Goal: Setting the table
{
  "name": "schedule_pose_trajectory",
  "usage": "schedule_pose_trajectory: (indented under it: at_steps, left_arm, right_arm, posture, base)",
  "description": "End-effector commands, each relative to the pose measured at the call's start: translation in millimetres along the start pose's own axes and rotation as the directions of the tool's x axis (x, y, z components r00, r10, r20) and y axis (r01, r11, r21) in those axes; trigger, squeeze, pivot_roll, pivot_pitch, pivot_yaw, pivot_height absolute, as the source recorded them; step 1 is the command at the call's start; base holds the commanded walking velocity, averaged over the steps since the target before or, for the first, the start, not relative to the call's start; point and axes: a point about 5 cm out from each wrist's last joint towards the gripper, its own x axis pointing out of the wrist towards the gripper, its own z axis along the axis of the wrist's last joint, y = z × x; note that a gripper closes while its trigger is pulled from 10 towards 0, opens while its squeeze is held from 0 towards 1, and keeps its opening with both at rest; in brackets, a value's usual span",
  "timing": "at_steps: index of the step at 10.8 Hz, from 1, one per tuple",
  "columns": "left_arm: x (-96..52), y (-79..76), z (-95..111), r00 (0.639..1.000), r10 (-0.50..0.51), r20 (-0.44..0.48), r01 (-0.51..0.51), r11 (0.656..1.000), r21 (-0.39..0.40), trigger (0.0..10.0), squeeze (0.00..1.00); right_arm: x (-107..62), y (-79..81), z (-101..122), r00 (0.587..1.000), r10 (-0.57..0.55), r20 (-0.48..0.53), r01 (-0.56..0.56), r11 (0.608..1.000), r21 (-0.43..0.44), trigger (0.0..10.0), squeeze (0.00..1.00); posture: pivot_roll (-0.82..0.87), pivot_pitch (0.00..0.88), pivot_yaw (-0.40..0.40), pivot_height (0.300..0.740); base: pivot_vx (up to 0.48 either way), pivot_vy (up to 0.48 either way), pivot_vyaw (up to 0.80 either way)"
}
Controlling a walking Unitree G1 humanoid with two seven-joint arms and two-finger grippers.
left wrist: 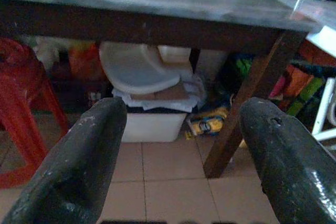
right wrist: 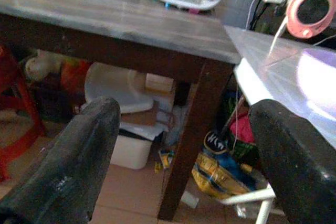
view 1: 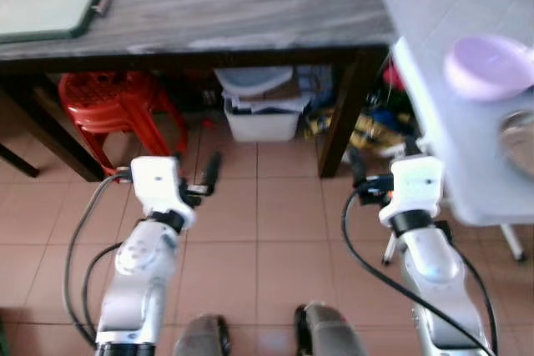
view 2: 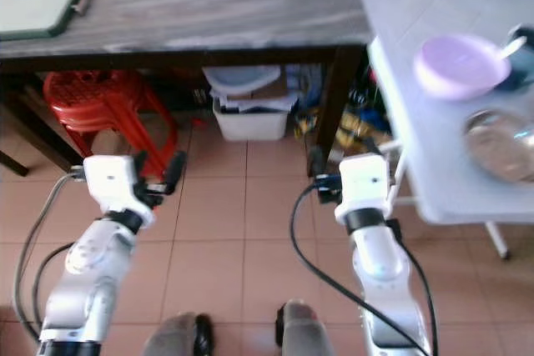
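Tiled floor runs under a dark table [view 1: 217, 18] ahead and a white table [view 1: 467, 164] to the right. On the white one sits a lilac bowl [view 1: 488, 66], with a metal dish [view 2: 501, 143] beside it, cut off at the frame edge. The bowl lies ahead and right of the right gripper [right wrist: 178, 156], the nearer one, whose fingers stand wide and empty. The left gripper [left wrist: 178, 156] is also spread wide, empty, pointing under the dark table at a white bin [view 1: 263, 122]. A spoon-like handle in the bowl is too blurred to confirm.
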Motion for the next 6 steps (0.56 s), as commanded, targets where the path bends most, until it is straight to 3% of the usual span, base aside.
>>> schedule_pose_trajectory:
  at_steps: [1,6]
  left_arm:
    - [0.1,-3.5,-2.9,1.000,-0.013,-0.012,0.013,1.000,-0.006,10.0,0.00]
    - [1.2,-5.0,-3.0,1.000,-0.012,-0.007,0.012,1.000,-0.010,10.0,0.00]
  right_arm:
    - [-0.5,-4.5,-1.5,1.000,-0.010,-0.005,0.010,1.000,-0.007,10.0,0.00]
    - [1.2,-3.5,-0.5,1.000,-0.010,0.001,0.010,1.000,0.003,10.0,0.00]
  posture:
    - [-0.07,0.158,0.062,0.740]
    - [-0.08,0.158,0.059,0.740]
  base:
    - [0.000,-0.439,0.00]
    - [0.000,-0.480,0.00]
